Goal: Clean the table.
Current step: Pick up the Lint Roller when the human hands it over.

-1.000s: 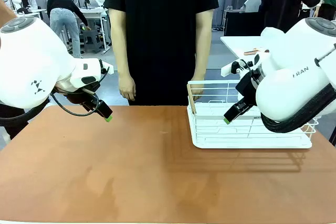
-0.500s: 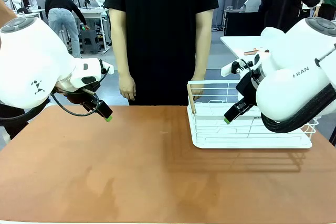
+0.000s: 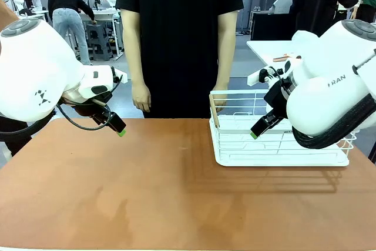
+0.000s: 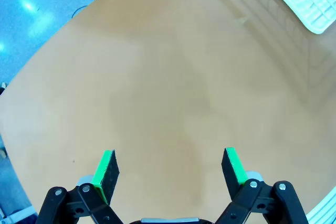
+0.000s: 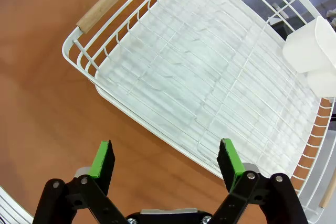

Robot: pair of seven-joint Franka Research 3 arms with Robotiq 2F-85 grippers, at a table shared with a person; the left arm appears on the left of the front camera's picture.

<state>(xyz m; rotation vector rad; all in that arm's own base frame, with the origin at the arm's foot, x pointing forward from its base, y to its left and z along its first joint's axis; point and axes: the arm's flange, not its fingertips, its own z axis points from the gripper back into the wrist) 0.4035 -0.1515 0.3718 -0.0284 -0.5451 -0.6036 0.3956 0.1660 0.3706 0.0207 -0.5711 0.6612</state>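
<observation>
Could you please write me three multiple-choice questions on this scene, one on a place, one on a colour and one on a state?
1. Where does the white dish rack stand?
A. On the table, on the robot's right, toward the far edge.
B. On the table, at the robot's left near corner.
C. On the floor.

2. What colour are the pads of the left claw?
A. Red.
B. Green.
C. Blue.

3. In what state is the right claw?
A. Shut on a cloth.
B. Shut on a cup.
C. Open, holding nothing.

Answers:
1 A, since the front view shows the rack on the right half of the reddish-brown top.
2 B, since the left wrist view shows both pads bright green.
3 C, since the right wrist view shows it spread wide above the rack with nothing in between.
</observation>
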